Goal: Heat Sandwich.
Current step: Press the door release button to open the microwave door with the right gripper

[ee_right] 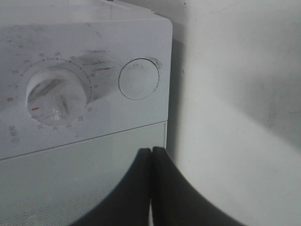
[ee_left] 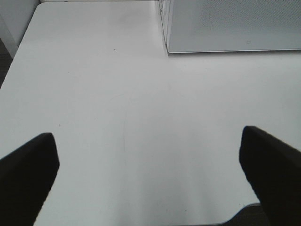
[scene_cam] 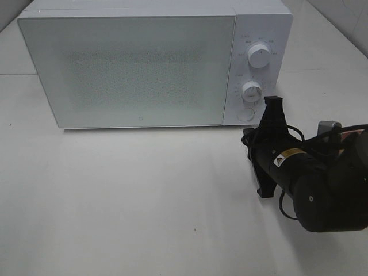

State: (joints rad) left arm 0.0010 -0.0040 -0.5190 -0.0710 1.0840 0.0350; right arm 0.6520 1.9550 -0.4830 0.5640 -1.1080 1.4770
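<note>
My left gripper (ee_left: 148, 141) hangs over the bare white table (ee_left: 117, 94), out in front of the microwave's (scene_cam: 126, 69) left front corner and well apart from it. Its two black fingers (ee_left: 28, 174) are spread wide, with nothing between them.

The microwave's door (scene_cam: 86, 34) is shut. Its frosted, dotted panel does not let me see inside. The sandwich shows in none of my views, so I cannot tell where it is.

On the control strip right of the door, the upper dial (scene_cam: 259, 56) sits above the lower dial (scene_cam: 252, 91), and the round button (scene_cam: 245, 114) is at the bottom.

My right gripper (ee_right: 151, 151) is at the microwave's lower right front corner, just beside that button. Its fingers (ee_right: 164, 188) are pressed together, pinching nothing. Whether they touch the microwave I cannot tell.
</note>
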